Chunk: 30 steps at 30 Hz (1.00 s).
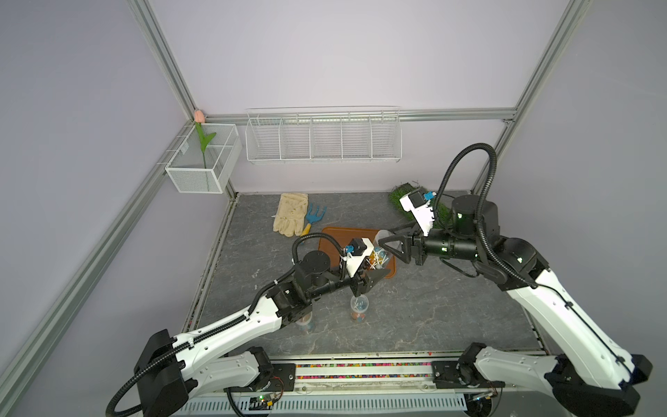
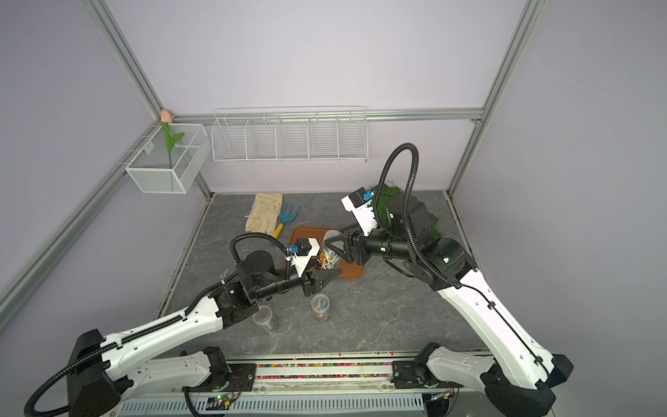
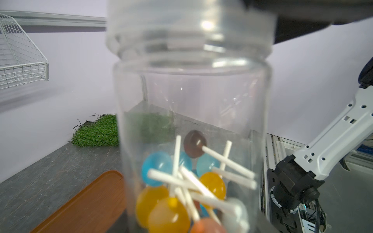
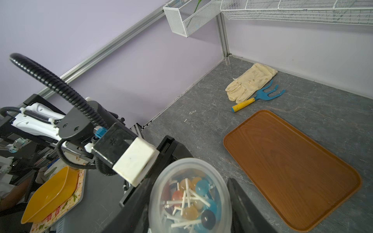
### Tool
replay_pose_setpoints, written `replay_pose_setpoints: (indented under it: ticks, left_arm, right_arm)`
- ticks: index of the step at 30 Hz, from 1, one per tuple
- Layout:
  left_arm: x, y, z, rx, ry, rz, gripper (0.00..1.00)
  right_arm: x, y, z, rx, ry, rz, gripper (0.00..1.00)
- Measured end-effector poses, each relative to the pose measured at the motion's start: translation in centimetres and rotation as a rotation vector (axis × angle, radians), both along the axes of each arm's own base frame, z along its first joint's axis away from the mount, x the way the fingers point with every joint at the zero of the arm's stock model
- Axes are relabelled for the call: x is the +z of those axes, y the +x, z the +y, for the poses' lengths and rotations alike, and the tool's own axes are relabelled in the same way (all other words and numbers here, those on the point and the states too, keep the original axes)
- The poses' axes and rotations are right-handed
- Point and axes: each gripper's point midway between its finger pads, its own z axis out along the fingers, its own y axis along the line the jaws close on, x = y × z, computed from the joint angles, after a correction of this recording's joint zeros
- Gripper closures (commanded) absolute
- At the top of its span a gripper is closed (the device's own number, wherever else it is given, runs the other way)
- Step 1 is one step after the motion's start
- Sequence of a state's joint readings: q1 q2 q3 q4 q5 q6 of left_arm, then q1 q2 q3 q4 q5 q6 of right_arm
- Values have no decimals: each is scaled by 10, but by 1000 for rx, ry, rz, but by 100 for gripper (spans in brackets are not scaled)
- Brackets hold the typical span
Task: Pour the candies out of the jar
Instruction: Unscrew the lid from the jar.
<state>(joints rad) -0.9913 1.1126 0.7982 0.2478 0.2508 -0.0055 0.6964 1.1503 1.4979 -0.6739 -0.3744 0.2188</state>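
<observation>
- The candies (image 3: 181,181) are lying loose at the bottom of the jar (image 3: 191,96). About ten round heads are showing: several blue, several yellow-orange, one dark brown. With their stiff white sticks they are looking light and hard, and likely to tangle and drop in a clump.
- The jar is a single clear plastic cylinder, probably light, rigid and slippery, so the straight body below the neck is looking like the safest hold. It is held in the air above the near edge of the tray (image 4: 292,161).
- The left gripper (image 1: 375,279) is clamping the jar's lower body.
- The right gripper (image 1: 389,241) is straddling the frosted cap (image 4: 189,163), one finger on either side. I cannot tell whether they are pressing on it.
- Two more jars (image 2: 320,307) (image 2: 266,317) are standing nearer the front.
- One bare tray, one glove (image 1: 290,214) and one hand rake (image 1: 315,216) are lying beyond.
</observation>
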Motion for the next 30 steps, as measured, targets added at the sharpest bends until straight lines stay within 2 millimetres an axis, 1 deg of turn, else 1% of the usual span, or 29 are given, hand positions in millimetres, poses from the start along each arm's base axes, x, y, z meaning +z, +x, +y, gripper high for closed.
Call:
replay_pose_setpoints:
  ticks: [5, 9, 18, 26, 30]
  left_arm:
    - [2, 0, 0, 0, -3, -6, 55]
    - [6, -2, 1, -8, -17, -13, 55]
    - [23, -16, 1, -73, -44, -42, 55]
    - [21, -20, 0, -89, -33, -46, 55]
    - [21, -20, 0, -90, -33, -47, 55]
  right_arm:
    - [3, 0, 1, 28, -19, -35, 52]
    - [8, -3, 1, 108, -18, -71, 51]
    - [25, -27, 4, 349, 27, -219, 50]
    - [23, -32, 5, 396, 22, -251, 48]
    - [23, -33, 5, 400, 23, -253, 45]
